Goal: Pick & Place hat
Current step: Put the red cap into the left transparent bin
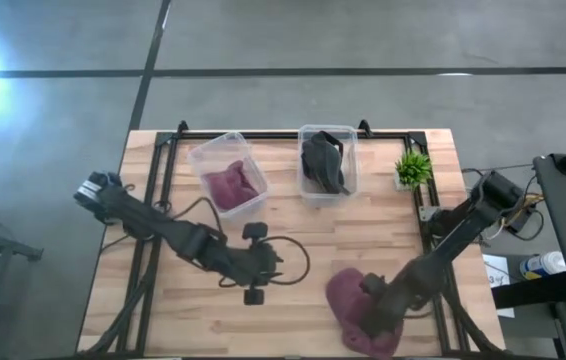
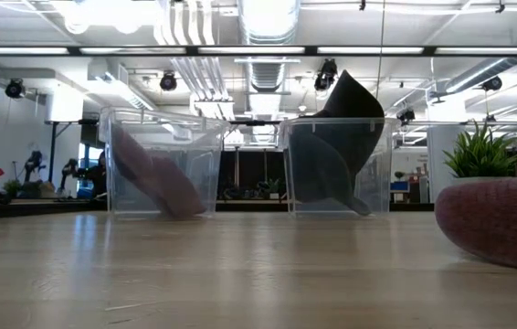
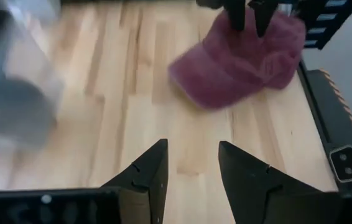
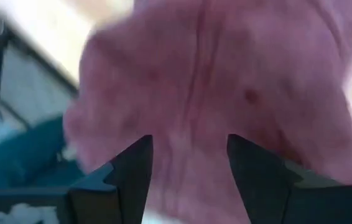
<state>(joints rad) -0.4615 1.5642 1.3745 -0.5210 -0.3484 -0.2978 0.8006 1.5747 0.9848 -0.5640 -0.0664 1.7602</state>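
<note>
1. My right gripper (image 1: 371, 318) is over the maroon hat (image 1: 353, 312), which lies on the wooden table (image 1: 293, 240) near its front edge, at about 5 o'clock from the table's centre in the high view.
2. In my right wrist view the right gripper (image 4: 190, 163) has its two dark fingers spread apart, and the maroon hat (image 4: 226, 93) fills the gap and the space beyond them; I cannot tell whether the tips touch the fabric.
3. My left gripper (image 1: 254, 265) is moving over the middle of the table, at roughly 9 o'clock from the hat and well apart from it.
4. In my left wrist view the left gripper (image 3: 193, 167) is parted with bare wood between its fingers, and the maroon hat (image 3: 238, 59) sits farther off with the other arm's fingers on top of it.
5. Two clear bins stand toward the back edge: the left bin (image 1: 228, 175) at about 11 o'clock holds a maroon hat, and the right bin (image 1: 327, 163) at about 12 o'clock holds a dark hat (image 1: 323, 165).
6. A small green plant (image 1: 413, 168) stands at about 2 o'clock, just beside the right bin.
7. In the low view the hat (image 2: 501, 219) rests flat on the table at the right edge.
</note>
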